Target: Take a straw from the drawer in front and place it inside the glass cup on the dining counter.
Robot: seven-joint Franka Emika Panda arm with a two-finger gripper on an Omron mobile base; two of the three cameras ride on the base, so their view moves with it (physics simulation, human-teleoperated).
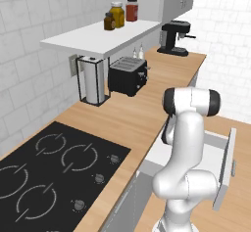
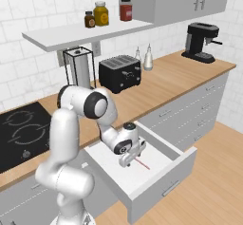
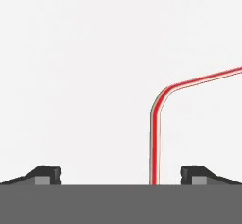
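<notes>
The drawer (image 2: 163,181) stands pulled out below the wooden counter, its white inside bare apart from the straw (image 2: 142,164). My gripper (image 2: 130,161) reaches down into it, open, just over the straw's near end. In the hand view the red straw (image 3: 156,124) lies on the white drawer floor, runs up between my fingertips (image 3: 196,173) nearer the right one, then bends off to the right. The gripper (image 3: 122,175) holds nothing. From the left base view the drawer (image 1: 224,162) shows behind my arm. The glass cup and the dining counter are out of view.
On the wall counter stand a black toaster (image 2: 120,73), a paper towel holder (image 2: 78,67), two small bottles (image 2: 148,58) and a coffee machine (image 2: 201,41). A cooktop (image 1: 49,172) lies to the left. Jars (image 2: 100,14) sit on the shelf above.
</notes>
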